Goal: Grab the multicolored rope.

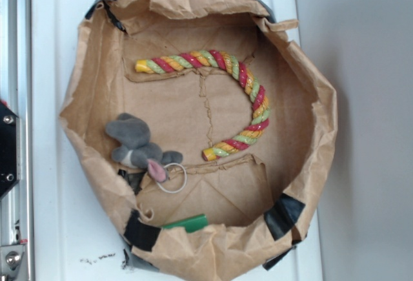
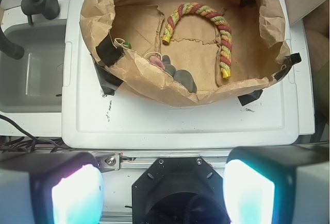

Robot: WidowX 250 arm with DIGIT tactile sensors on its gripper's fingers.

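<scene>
Soft, even light is filling both views. The gripper fingers (image 2: 77,190) are glowing overexposed and blurred in the wrist view. The multicolored rope (image 1: 248,87) is showing glossy highlights.

black wrist housing (image 2: 178,190), screws, glowing pale fingers (image 2: 75,195)

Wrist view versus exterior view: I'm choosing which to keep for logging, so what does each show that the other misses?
Only the wrist view shows the tool, its two pads wide apart, far short of the paper bin, plus a grey sink beside the white lid.

Only the exterior view shows the whole mouse and its ring; the wrist view hides most of it behind the bin wall.

Both show the curved rope lying free, the bin and the green block.
</scene>
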